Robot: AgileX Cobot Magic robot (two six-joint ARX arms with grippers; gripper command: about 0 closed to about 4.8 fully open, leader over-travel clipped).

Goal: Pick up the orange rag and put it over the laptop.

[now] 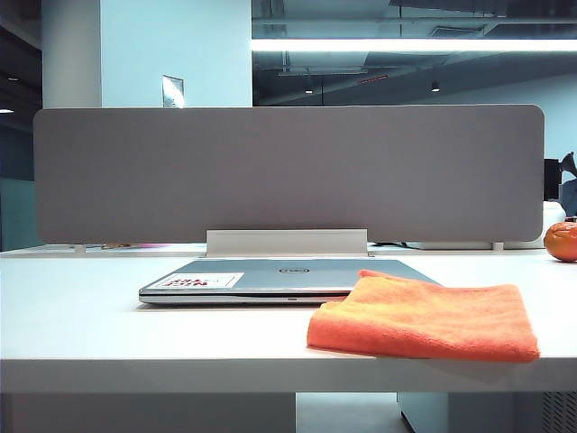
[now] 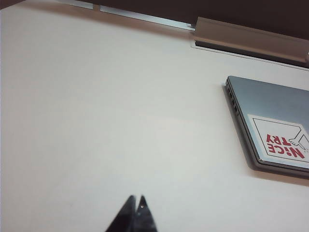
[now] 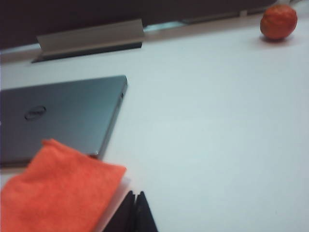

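The folded orange rag lies on the white table near its front edge, one corner resting on the closed silver-grey laptop. The laptop lid carries a round logo and a white sticker with red print. In the right wrist view my right gripper is shut and empty, just beside the orange rag, apart from it, with the laptop beyond. My left gripper is shut and empty over bare table, well away from the laptop. Neither gripper shows in the exterior view.
A grey partition panel on a metal foot stands behind the laptop. A round orange ball sits at the table's far right, also in the right wrist view as the ball.
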